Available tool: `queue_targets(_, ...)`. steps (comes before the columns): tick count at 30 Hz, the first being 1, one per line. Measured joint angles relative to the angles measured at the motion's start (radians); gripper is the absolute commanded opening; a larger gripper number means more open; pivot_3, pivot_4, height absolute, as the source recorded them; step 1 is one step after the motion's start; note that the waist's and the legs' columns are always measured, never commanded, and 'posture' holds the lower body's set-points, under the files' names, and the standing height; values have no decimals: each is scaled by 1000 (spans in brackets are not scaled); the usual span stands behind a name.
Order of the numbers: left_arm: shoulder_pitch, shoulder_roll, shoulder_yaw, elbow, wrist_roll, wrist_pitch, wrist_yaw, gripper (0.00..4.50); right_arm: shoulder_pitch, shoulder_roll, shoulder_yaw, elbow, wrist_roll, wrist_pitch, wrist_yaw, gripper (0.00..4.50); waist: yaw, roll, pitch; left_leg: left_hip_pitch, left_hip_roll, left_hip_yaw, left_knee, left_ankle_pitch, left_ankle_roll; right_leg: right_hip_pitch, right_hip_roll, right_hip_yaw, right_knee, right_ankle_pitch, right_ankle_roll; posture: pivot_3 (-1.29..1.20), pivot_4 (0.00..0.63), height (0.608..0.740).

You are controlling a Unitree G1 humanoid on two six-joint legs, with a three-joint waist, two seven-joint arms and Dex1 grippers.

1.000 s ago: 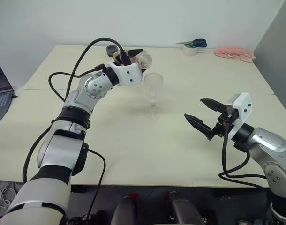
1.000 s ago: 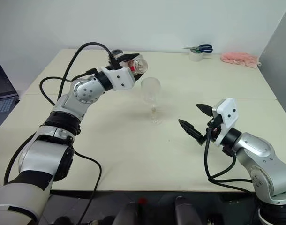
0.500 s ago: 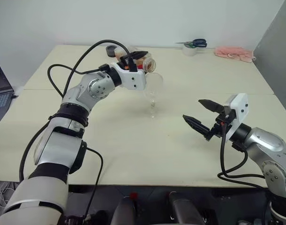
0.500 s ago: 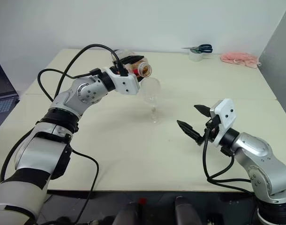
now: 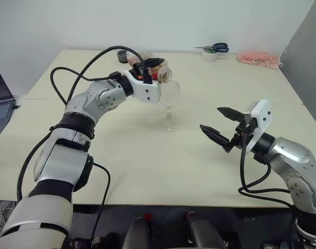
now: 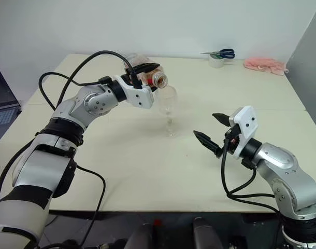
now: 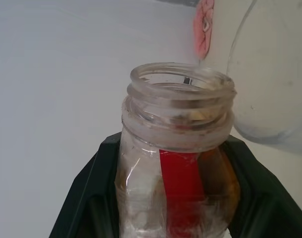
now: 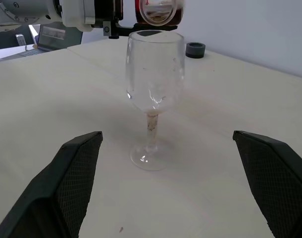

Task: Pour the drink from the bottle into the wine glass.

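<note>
1. Head views: my left gripper (image 5: 153, 66) clamps the bottle (image 5: 159, 72), tipped with its open mouth at the rim of the wine glass (image 5: 169, 106) standing just below it on the table (image 5: 147, 155).
2. Left wrist view: capless neck, red label, amber drink (image 7: 225, 183) low inside.
3. Right wrist view: my right gripper (image 5: 218, 126) is spread wide and empty, with the glass standing ahead between its fingers (image 8: 67, 178); its bowl looks empty.

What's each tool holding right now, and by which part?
Left tool grips the bottle around its body, below the neck. Right tool is open, holding nothing.
</note>
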Motion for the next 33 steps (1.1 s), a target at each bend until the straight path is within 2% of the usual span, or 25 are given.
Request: queue_targets(33, -69, 34, -47, 52, 94, -45, 88, 2143, -1, 0, 4, 19, -11, -39, 0, 4500, 0, 0, 0, 0, 0, 0, 0, 0, 0, 0, 0, 0, 1, 0, 0, 0, 150, 740)
